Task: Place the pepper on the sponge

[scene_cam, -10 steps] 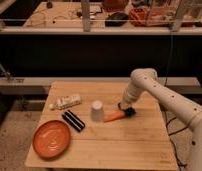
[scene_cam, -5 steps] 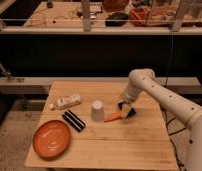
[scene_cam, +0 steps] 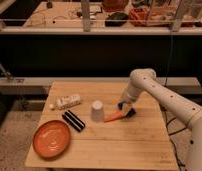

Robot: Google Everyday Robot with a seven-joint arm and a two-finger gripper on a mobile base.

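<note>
**A:** What's out there, biggest first, and how many of each?

**B:** One wooden counter (scene_cam: 129, 145) and one white arm (scene_cam: 159, 92) reaching in from the right. On the counter are one orange plate (scene_cam: 51, 138) at the front left, one dark ridged sponge (scene_cam: 73, 120) beside it, and one white bottle (scene_cam: 66, 102) lying on its side. There's also one white cup (scene_cam: 97, 111) standing upside down and one orange pepper (scene_cam: 113, 117).

**A:** Where's the pepper in relation to the sponge?

**B:** It lies flat on the wood, just right of the cup. Its right end is at the gripper's blue fingers, and all of its length is well to the right of the sponge.

**A:** And the end effector?

**B:** The end effector (scene_cam: 125, 106) is low over the counter, right at that end of the pepper. I cannot tell whether it is open, closed or gripping anything.

**A:** So which step is this?

**B:** My guess is the work at the pepper itself: either taking hold of it or letting it go. The scene fits both. For the task to be done, the pepper's body needs to rest on top of the sponge, and that calls for lifting it and carrying it left, past the cup.
</note>
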